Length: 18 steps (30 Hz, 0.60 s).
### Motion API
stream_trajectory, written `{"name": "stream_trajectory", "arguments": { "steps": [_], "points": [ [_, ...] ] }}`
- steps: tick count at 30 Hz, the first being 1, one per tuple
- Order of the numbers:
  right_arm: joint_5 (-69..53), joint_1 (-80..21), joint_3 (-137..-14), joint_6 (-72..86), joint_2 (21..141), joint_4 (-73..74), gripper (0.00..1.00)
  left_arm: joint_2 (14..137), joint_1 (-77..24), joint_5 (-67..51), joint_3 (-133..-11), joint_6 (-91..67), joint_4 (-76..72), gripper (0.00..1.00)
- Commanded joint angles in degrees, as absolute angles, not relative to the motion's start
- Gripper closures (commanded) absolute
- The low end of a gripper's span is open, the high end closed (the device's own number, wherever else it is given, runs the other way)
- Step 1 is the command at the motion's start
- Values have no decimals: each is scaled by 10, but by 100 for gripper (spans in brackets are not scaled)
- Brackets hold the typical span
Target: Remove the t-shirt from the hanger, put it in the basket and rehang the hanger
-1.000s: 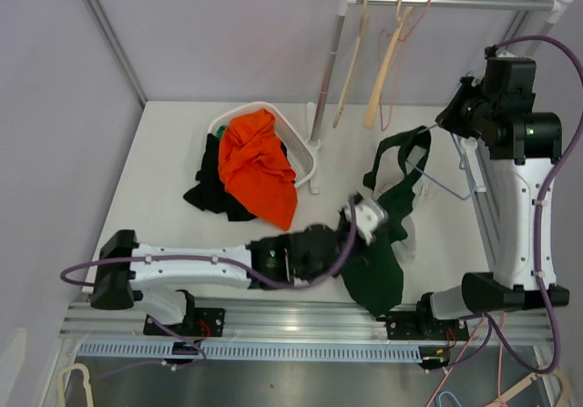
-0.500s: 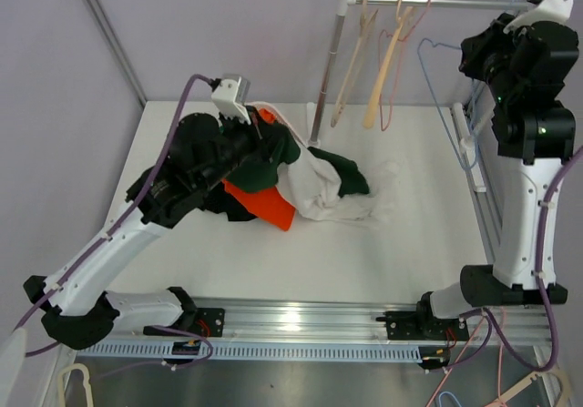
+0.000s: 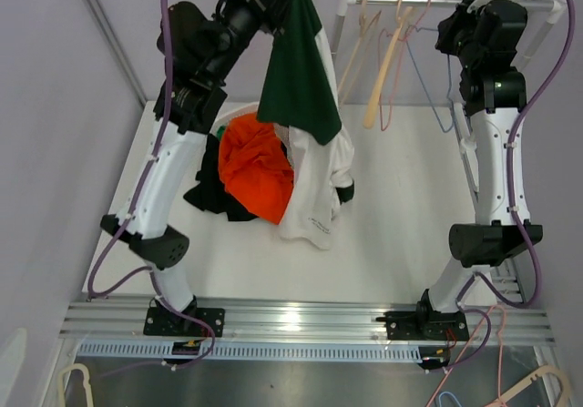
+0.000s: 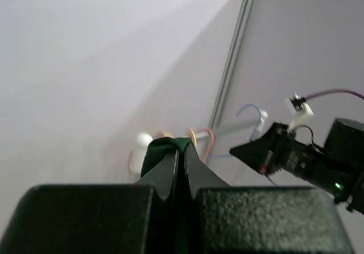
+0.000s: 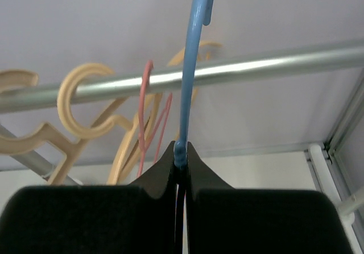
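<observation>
Left gripper (image 4: 179,158) clenched on t-shirt (image 3: 296,79) by thin fold, high over rear-left of surface (image 3: 401,225): may slip. Right gripper (image 5: 180,157) clamps blue hanger (image 5: 189,66); hook may miss rail (image 5: 256,66).

A second ago the left arm lay stretched low across the bench (image 3: 401,207). Now it rears up tall, with its end effector (image 4: 180,157) high against the back wall. The green and white t-shirt (image 3: 296,70) has gone up with it, off the middle of the bench, and dangles from the pinched fingers above the orange garment (image 3: 260,166). The blue hanger (image 5: 191,66) is now bare, and the right end effector (image 5: 181,154) has lifted it up to the rail (image 5: 256,66).
</observation>
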State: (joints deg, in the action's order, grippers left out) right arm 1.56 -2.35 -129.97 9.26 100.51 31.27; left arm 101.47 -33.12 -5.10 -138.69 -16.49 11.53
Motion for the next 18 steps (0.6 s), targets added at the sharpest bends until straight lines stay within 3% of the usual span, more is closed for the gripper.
{"name": "stream_trajectory", "arguments": {
  "steps": [1, 10, 13, 18],
  "points": [
    [24, -19, -1356, 65, 1025, 247, 100, 1044, -290, -92, -1480, -164, -30, 99],
    [22, -4, -1366, 58, 1087, 201, 100, 1035, -172, -87, -1453, -177, -129, 99],
    [9, 14, -1372, 69, 1108, 187, 100, 1047, -128, -90, -1468, -186, -137, 99],
    [-10, 14, -1376, 73, 1129, 165, 100, 1048, -96, -115, -1383, -229, -81, 99]
  ]
}}
